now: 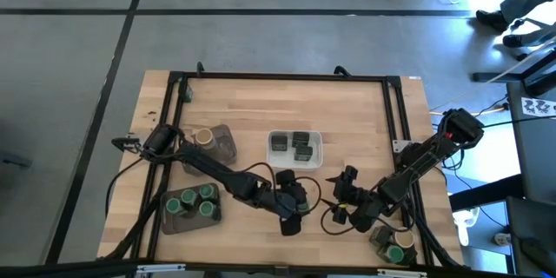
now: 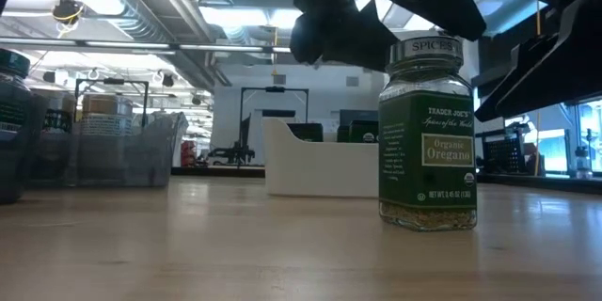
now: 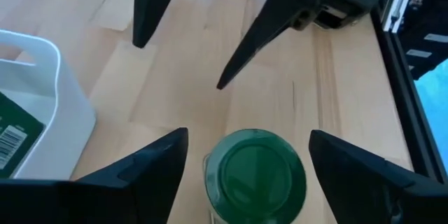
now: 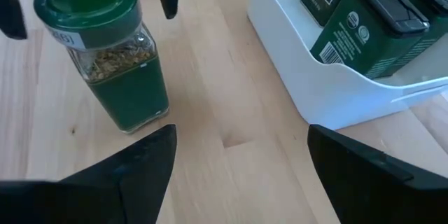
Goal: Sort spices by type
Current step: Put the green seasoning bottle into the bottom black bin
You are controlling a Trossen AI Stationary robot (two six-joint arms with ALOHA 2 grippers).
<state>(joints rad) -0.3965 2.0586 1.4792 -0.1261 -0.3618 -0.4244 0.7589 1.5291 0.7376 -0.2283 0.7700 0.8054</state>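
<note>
I am hovering the left gripper (image 3: 245, 161) over a green-lidded oregano jar (image 3: 257, 176) standing upright on the table (image 1: 243, 109), near its front edge and about midway along it. The fingers (image 3: 136, 168) are standing spread on either side of the lid with clear gaps, gripping nothing. The right gripper (image 4: 238, 157) is facing the same jar from the other side, its fingers also wide apart and empty; I am seeing its two dark tips just beyond the jar in the left wrist view.

Just behind the jar, the white tray (image 1: 294, 148) is sitting mid-table with three dark squarish tins (image 4: 381, 17) inside. A grey tray (image 1: 189, 211) toward the front left corner is holding four green-lidded jars (image 1: 198, 201). Another grey tray (image 1: 221, 142) further back on the left is carrying a tan-topped jar (image 1: 203, 138), partly covered by my left arm. At the front right corner, more jars (image 1: 393, 248) are sitting half under the right arm, and I cannot tell how many.

From above, the oregano jar is partly hidden beneath the left gripper. In the low view both arms are showing only as dark shapes above it.
</note>
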